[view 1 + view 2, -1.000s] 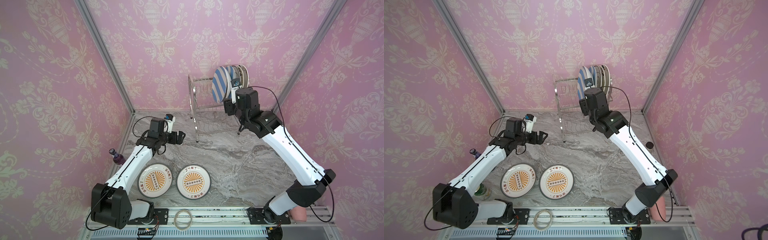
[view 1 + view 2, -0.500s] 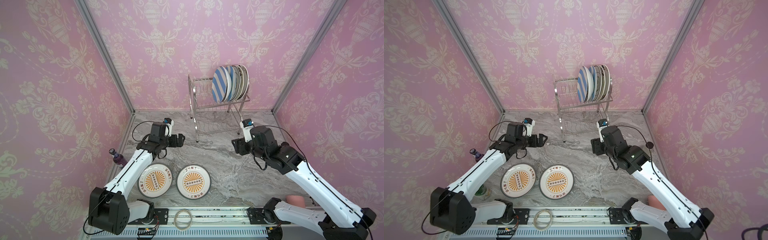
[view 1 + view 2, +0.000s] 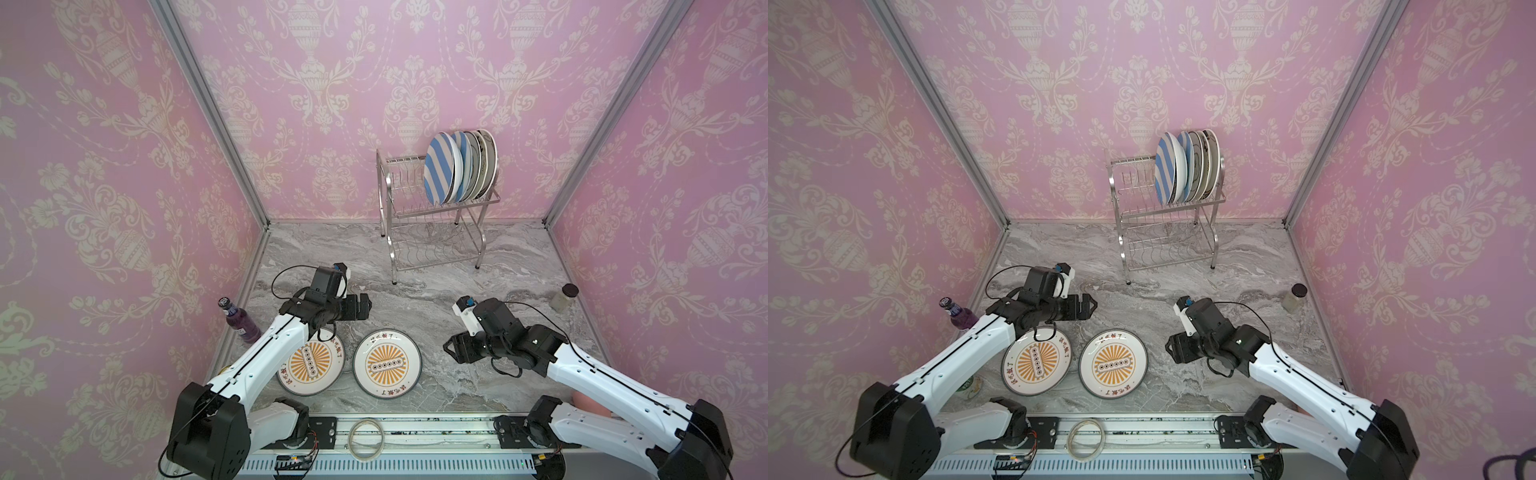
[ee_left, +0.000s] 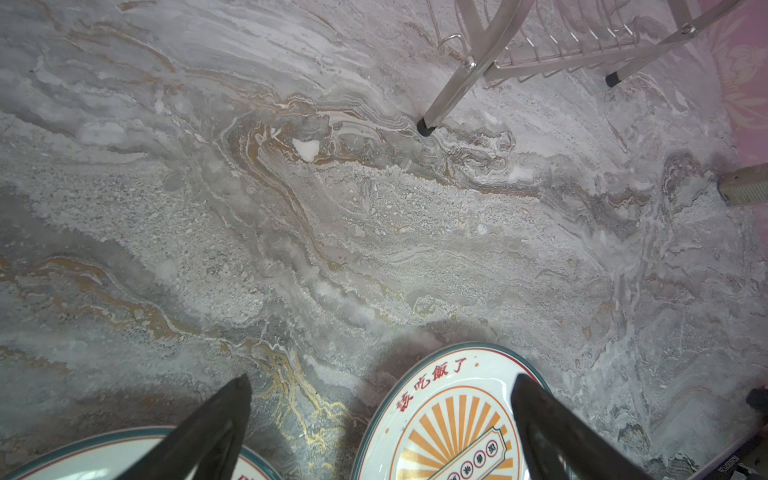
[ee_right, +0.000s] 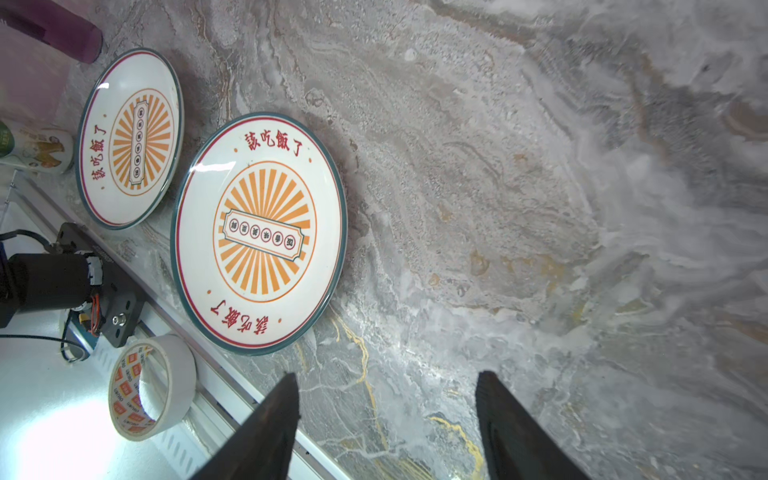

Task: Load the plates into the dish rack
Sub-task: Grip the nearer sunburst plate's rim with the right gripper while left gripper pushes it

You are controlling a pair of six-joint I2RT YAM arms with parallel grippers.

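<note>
Pickup comes next: two round white orange-sunburst plates (image 3: 387,364) lie flat on the grey marble table (image 3: 415,299), other plates (image 3: 441,170) stand in the shiny wire dish rack (image 3: 432,245), and the left pincer (image 4: 380,382) and right pincer (image 5: 386,380) gape empty, ready to pinch a rim.

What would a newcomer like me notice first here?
Likely the row of plates standing on edge in the top shelf of the shiny dish rack at the back, led by the blue-striped plate. Then the left sunburst plate and right sunburst plate lying flat side by side on the marble table near the front, with the open left gripper just behind them and the open right gripper to their right.
</note>
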